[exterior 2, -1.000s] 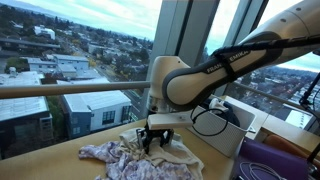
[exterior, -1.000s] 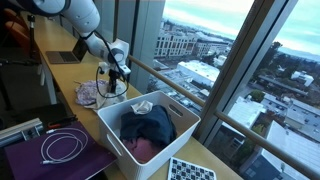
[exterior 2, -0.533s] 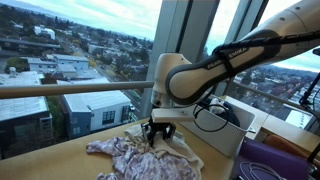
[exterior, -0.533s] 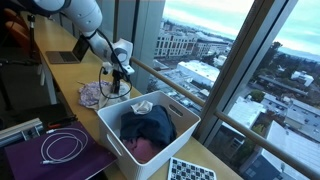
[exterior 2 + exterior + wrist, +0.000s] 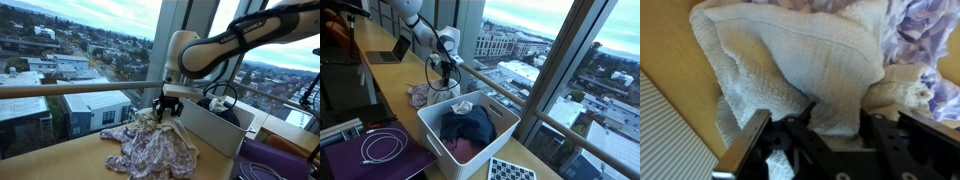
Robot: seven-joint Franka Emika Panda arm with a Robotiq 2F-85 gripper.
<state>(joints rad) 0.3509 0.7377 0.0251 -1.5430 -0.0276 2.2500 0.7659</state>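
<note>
My gripper point(image 5: 835, 122) is shut on a fold of a white knitted towel point(image 5: 810, 60), which fills the gap between the jaws. A purple floral cloth point(image 5: 925, 28) lies against the towel at the right. In both exterior views the gripper point(image 5: 166, 108) point(image 5: 444, 70) stands raised above the wooden counter. The towel and the floral cloth point(image 5: 152, 148) hang from it together in a peak, their lower edges still on the counter point(image 5: 70, 160). In an exterior view the cloth point(image 5: 420, 95) trails just left of the white bin point(image 5: 438, 145).
The white bin point(image 5: 215, 128) holds dark blue and pink clothes point(image 5: 468, 125). A purple mat with a coiled white cable point(image 5: 380, 148) lies near it, and a laptop point(image 5: 385, 56) stands further along the counter. A window railing point(image 5: 70, 89) runs behind. A patterned board point(image 5: 510, 170) lies by the bin.
The jaws have shut on the towel and the gripper has risen, pulling the towel and floral cloth up off the counter and toward the bin.
</note>
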